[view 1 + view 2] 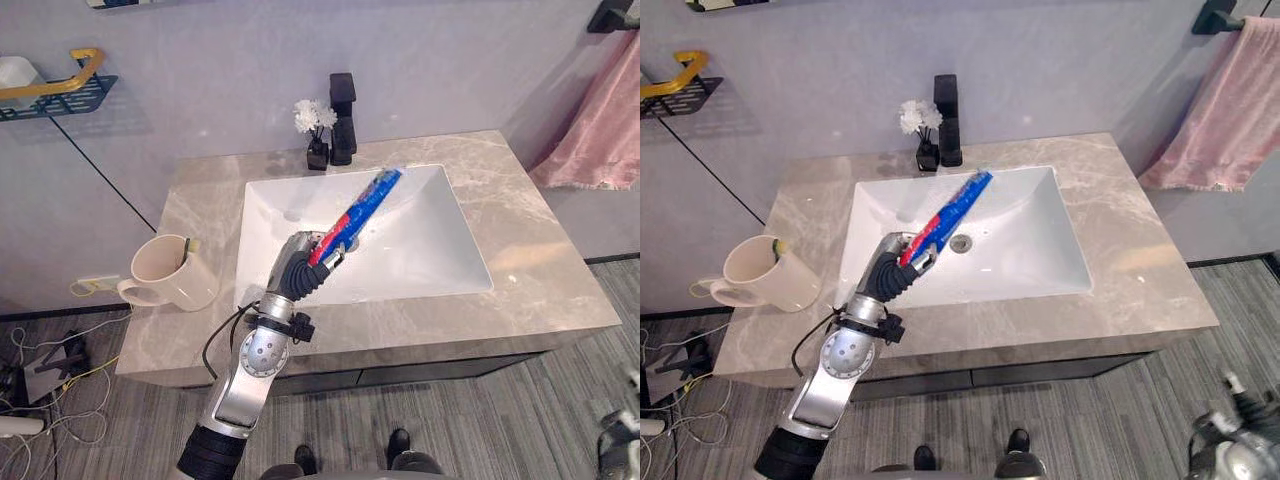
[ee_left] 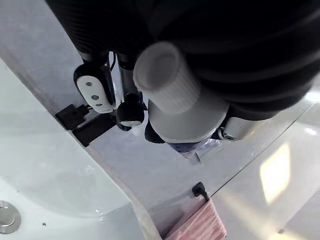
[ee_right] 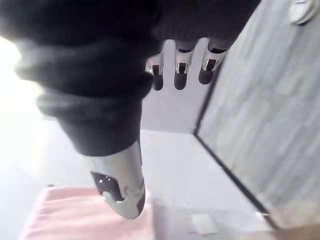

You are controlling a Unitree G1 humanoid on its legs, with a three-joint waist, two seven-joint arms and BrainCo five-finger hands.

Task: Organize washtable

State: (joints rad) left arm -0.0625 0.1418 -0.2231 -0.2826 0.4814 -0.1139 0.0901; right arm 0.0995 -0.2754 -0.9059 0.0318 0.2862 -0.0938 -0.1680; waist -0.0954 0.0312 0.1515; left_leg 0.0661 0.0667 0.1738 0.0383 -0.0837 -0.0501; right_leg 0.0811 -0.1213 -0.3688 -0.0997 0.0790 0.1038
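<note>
One blue and red toothpaste tube (image 1: 362,210) is held in the left hand (image 1: 300,262), whose fingers are curled tight round its lower end; the tube points up and away, tilted over the white sink basin (image 1: 430,250). Its white ribbed cap (image 2: 167,75) shows close in the left wrist view. A cream mug (image 1: 170,275) stands on the marble counter (image 1: 540,270), left of the basin. Behind the basin stand a black faucet (image 1: 343,118) and a small vase of white flowers (image 1: 316,130), just beside each other. The right hand (image 3: 120,185) is moving fast to the right of the counter, fingers spread open, holding nothing, near a pink towel (image 1: 600,120).
</note>
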